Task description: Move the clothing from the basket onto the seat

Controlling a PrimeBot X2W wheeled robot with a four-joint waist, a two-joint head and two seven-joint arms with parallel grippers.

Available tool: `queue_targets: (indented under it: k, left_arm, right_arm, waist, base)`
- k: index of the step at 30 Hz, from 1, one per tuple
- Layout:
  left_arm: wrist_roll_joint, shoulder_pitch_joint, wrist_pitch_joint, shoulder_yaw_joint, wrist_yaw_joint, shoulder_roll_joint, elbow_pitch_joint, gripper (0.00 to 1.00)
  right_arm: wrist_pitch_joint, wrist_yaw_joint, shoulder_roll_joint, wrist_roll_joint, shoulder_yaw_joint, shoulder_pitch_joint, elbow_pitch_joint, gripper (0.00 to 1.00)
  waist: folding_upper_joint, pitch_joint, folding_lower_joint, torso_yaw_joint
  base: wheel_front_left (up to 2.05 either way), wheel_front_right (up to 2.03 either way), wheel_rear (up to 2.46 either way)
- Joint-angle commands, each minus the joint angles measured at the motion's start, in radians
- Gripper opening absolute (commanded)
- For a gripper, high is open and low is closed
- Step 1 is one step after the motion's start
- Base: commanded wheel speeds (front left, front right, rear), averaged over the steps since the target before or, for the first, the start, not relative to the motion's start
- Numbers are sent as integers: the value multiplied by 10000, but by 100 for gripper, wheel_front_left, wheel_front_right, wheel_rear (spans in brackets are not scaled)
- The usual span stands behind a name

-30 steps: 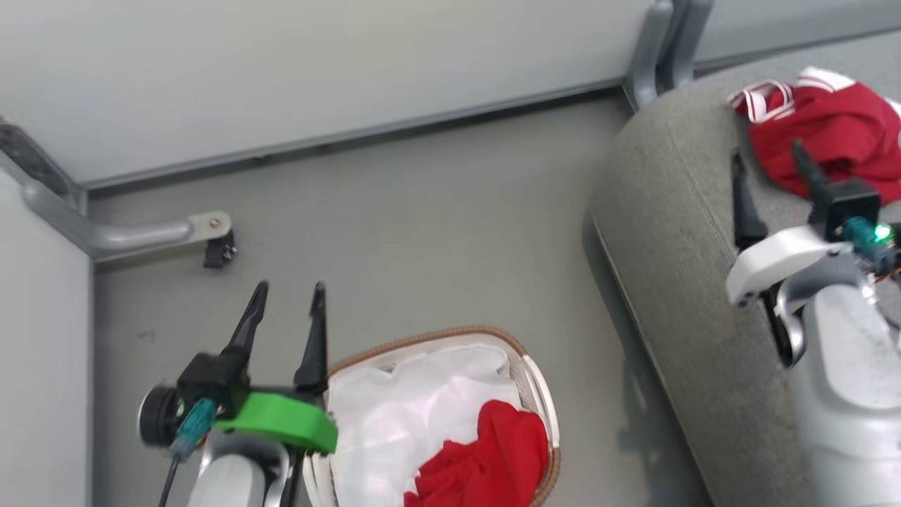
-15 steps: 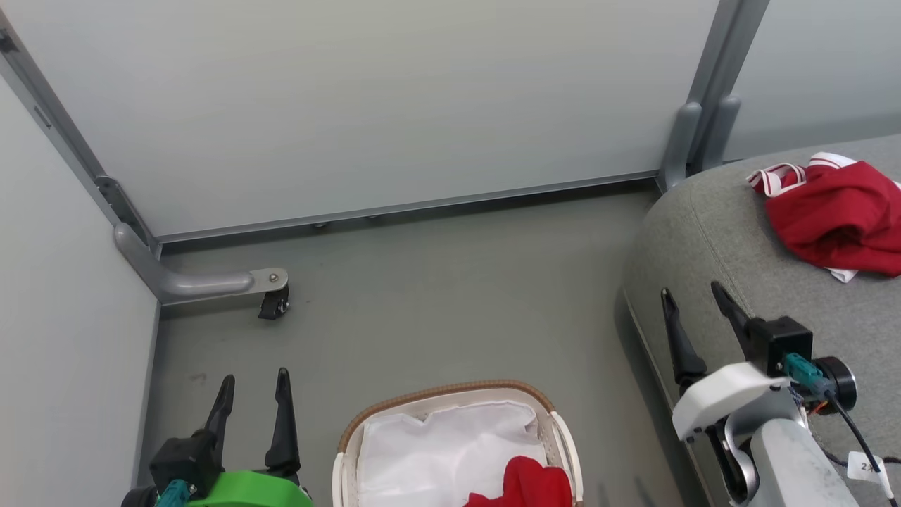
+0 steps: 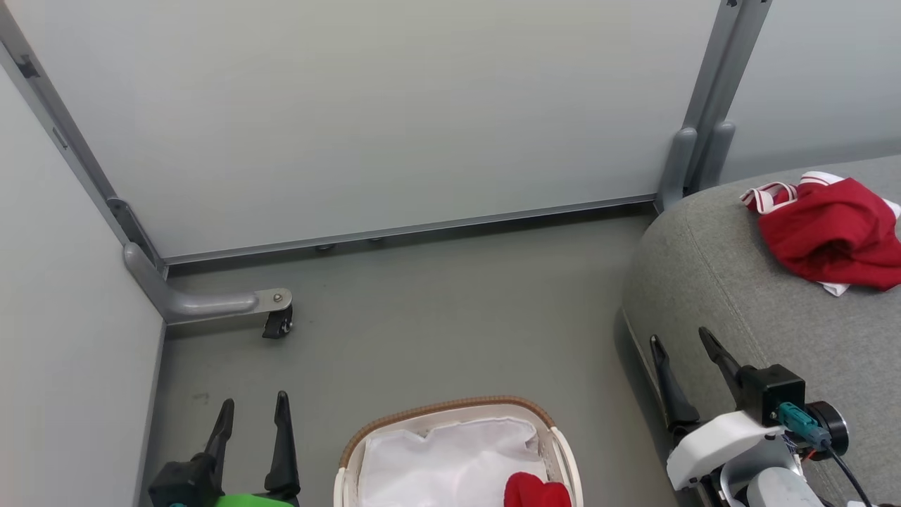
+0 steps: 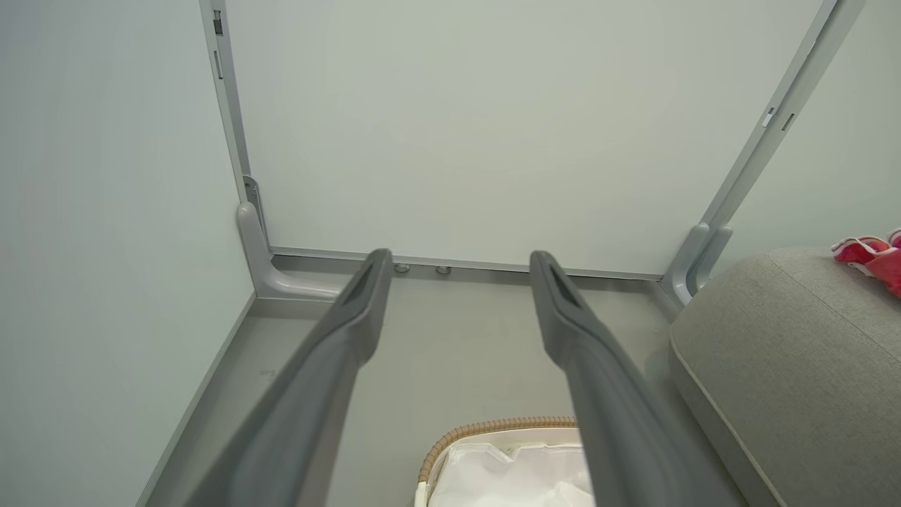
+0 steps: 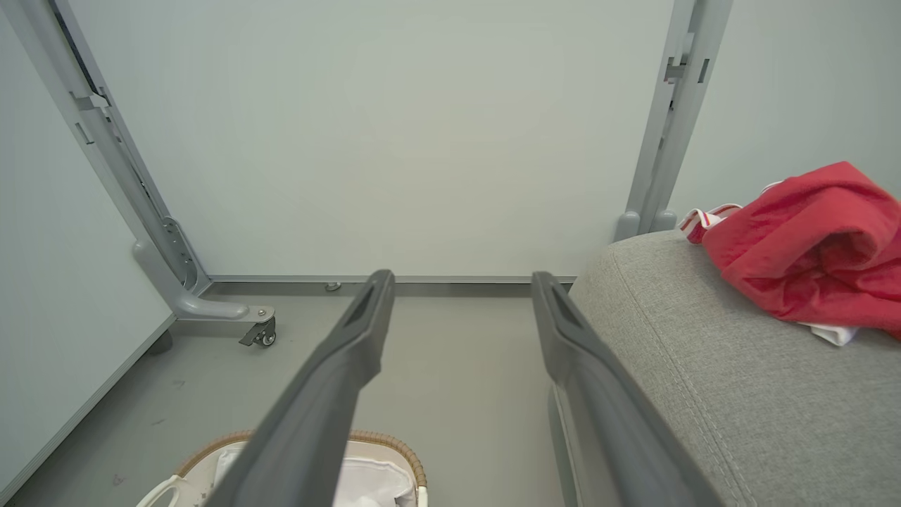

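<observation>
One red garment with white trim (image 3: 830, 236) (image 5: 809, 253) (image 4: 869, 255) lies bunched on the grey seat (image 3: 732, 310) (image 5: 704, 366) (image 4: 788, 352) at the right. A second red piece of clothing (image 3: 536, 491) pokes up inside the white basket (image 3: 450, 412) (image 4: 493, 427) (image 5: 383, 445) with its brown rim and white liner, at the bottom centre. My left gripper (image 3: 253, 412) (image 4: 457, 264) hangs open and empty left of the basket. My right gripper (image 3: 681, 339) (image 5: 461, 282) is open and empty at the seat's left edge, apart from the garment.
Pale partition walls (image 3: 394, 105) close off the back and left. A grey metal foot with a small caster (image 3: 276, 325) juts onto the floor at the back left. A grey post (image 3: 693, 148) stands beside the seat. Bare grey floor (image 3: 450, 317) lies between basket and walls.
The head camera has tilted up, sliding the whole scene down the picture. My right gripper has drawn back from the red garment on the seat to the seat's edge.
</observation>
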Motion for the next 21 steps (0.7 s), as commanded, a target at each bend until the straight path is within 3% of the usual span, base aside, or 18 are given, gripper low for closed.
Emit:
queue_targets:
  k: [1,21]
  left_arm:
    - [41,163,5,-10,65,7,-13,100]
    - [152,82,5,7,-54,8,55,100]
  right_arm:
    - [-20,-14,-42,41,-33,152,-61,100]
    - [-20,-14,-42,71,-200,189,-45,100]
  waist:
    - [0,-11,1,-8]
    - [0,68,1,-18]
  base:
    - [0,0,0]
    - [0,0,0]
